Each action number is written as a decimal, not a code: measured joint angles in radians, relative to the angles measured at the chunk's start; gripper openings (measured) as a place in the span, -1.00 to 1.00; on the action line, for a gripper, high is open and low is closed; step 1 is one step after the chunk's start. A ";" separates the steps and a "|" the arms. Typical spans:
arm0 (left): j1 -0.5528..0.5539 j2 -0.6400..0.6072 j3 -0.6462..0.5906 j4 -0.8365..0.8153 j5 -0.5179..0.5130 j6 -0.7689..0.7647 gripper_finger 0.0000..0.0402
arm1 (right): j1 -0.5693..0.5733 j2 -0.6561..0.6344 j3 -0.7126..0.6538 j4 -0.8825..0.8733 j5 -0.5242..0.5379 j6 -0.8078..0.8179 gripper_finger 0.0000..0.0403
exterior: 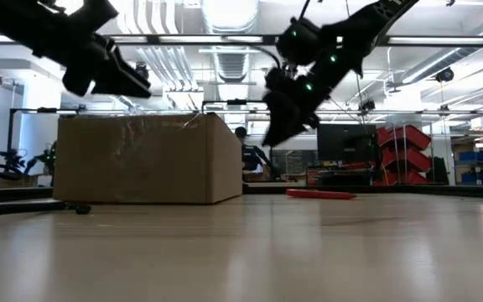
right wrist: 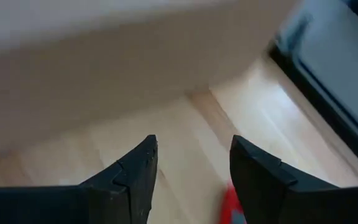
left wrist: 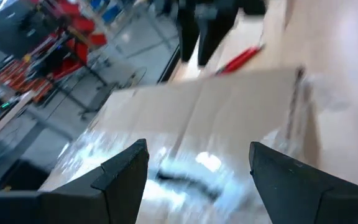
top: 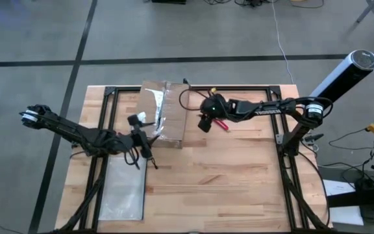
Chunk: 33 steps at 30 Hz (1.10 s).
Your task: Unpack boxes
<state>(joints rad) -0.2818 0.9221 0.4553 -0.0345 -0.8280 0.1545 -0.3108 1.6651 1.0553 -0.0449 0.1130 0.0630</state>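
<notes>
So there's just one cardboard box [top: 162,114] on the wooden surface [top: 239,175], sitting toward the far edge and a bit left of centre, still closed up, with shiny clear tape across its top. The overhead view is the only one that shows the tape strip running along the lid properly; from table height you only get a plain brown side [exterior: 145,159] with a bit of glare at the top edge. The left gripper [top: 141,133] hangs just at the box's near-left corner, and its wrist camera looks at a slant across the taped lid [left wrist: 229,118] with the jaws spread wide apart and nothing between them. The right gripper [top: 204,122] is just off the box's right side, above the surface, jaws parted and empty too; its own camera shows the box wall [right wrist: 104,68] close ahead and a sliver of red beside one finger. That's the one red utility knife [top: 221,124], lying flat on the surface just right of the box, clear from table height as a thin red bar [exterior: 321,194]. One flat translucent pouch [top: 123,185] lies at the near-left of the surface, and only the overhead view catches it. Count: one box, one knife, one pouch, two arms.
</notes>
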 joint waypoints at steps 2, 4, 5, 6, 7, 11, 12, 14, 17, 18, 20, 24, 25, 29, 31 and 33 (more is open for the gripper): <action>0.000 0.000 0.000 -0.043 -0.018 -0.024 0.28 | 0.002 0.003 0.020 0.043 -0.038 0.000 -0.17; 0.001 0.000 0.000 -0.086 -0.036 -0.048 0.28 | 0.005 0.007 0.039 0.086 -0.076 -0.001 -0.18; 0.001 0.000 0.000 -0.107 -0.045 -0.061 0.28 | 0.006 0.008 0.049 0.108 -0.095 -0.001 -0.19; 0.001 0.001 0.000 -0.128 -0.054 -0.073 0.28 | 0.007 0.010 0.059 0.129 -0.114 -0.001 -0.19; 0.001 0.001 0.000 -0.138 -0.055 -0.080 0.28 | 0.011 0.017 0.071 0.138 -0.119 -0.003 -0.20; 0.002 0.002 0.000 -0.152 -0.056 -0.086 0.28 | 0.024 0.072 0.130 0.132 -0.124 -0.012 -0.19; 0.002 0.002 0.000 -0.153 -0.056 -0.086 0.28 | 0.028 0.088 0.144 0.131 -0.127 -0.019 -0.18; 0.002 0.002 0.000 -0.154 -0.056 -0.080 0.28 | 0.032 0.122 0.171 0.133 -0.145 -0.031 -0.18; 0.002 0.002 0.001 -0.157 -0.055 -0.067 0.28 | 0.036 0.174 0.206 0.126 -0.152 -0.038 -0.19; 0.002 0.002 0.003 -0.157 -0.055 -0.067 0.28 | 0.037 0.190 0.216 0.124 -0.153 -0.040 -0.20; 0.002 0.001 0.006 -0.156 -0.055 -0.061 0.28 | 0.037 0.218 0.235 0.103 -0.158 -0.046 -0.21; 0.002 0.000 0.007 -0.162 -0.055 -0.060 0.28 | 0.036 0.251 0.263 0.048 -0.157 -0.052 -0.22; 0.002 0.000 0.007 -0.166 -0.055 -0.060 0.28 | 0.036 0.257 0.267 0.031 -0.157 -0.053 -0.21; 0.002 0.000 0.007 -0.160 -0.069 -0.051 0.28 | 0.057 0.256 0.268 -0.007 -0.160 -0.043 -0.22; 0.002 0.000 0.008 -0.156 -0.080 -0.045 0.28 | 0.072 0.253 0.268 -0.023 -0.161 -0.034 -0.22; 0.002 0.000 0.008 -0.151 -0.091 -0.038 0.28 | 0.087 0.250 0.267 -0.040 -0.162 -0.026 -0.23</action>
<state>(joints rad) -0.2798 0.9220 0.4631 -0.1857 -0.9186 0.1163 -0.2243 1.9149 1.3223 -0.0846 -0.0489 0.0373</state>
